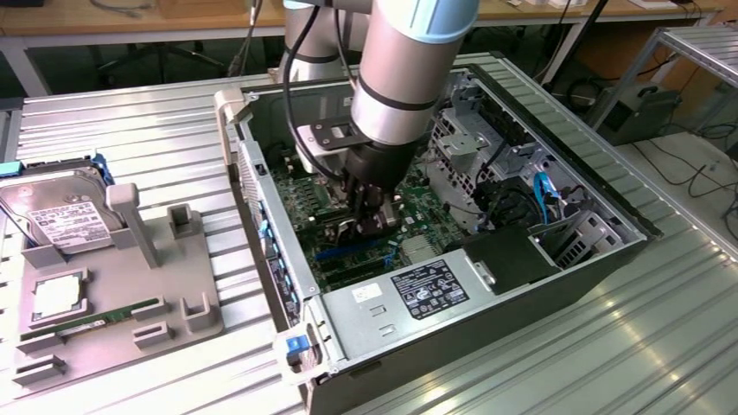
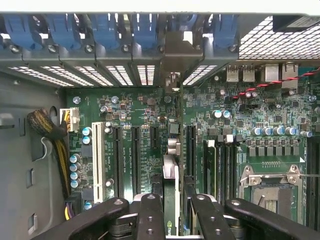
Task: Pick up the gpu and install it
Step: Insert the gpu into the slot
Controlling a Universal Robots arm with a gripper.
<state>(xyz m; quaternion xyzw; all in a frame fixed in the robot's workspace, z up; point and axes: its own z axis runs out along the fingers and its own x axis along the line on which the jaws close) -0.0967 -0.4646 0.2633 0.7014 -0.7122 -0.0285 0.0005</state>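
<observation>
Gripper (image 1: 366,226) down inside open PC case (image 1: 600,259), just above motherboard (image 1: 421,212). Fingers (image 2: 150,215) closed on gpu (image 2: 170,195), card held on edge between pads, thin edge facing wrist camera. Gpu upright over motherboard (image 2: 140,115), lined up along long black slots (image 2: 190,150), silver bracket end (image 2: 172,82) reaching toward rear wall of case with blue slot latches (image 2: 105,27). Whether card edge is seated in a slot or just above it: cannot tell, contact hidden by card itself. White slot (image 2: 98,155) beside black ones, further from gpu. CPU socket (image 2: 272,185) on motherboard, on other side of gpu from white slot. Yellow-black cable bundle (image 2: 47,132) at motherboard edge beyond white slot.

In exterior view, power supply (image 1: 421,290) with label in case corner just beside gripper. Outside case, grey holder tray (image 1: 173,320) on metal table (image 1: 150,138), carrying hard drive (image 1: 58,212) and RAM stick (image 1: 92,318), well apart from gripper.
</observation>
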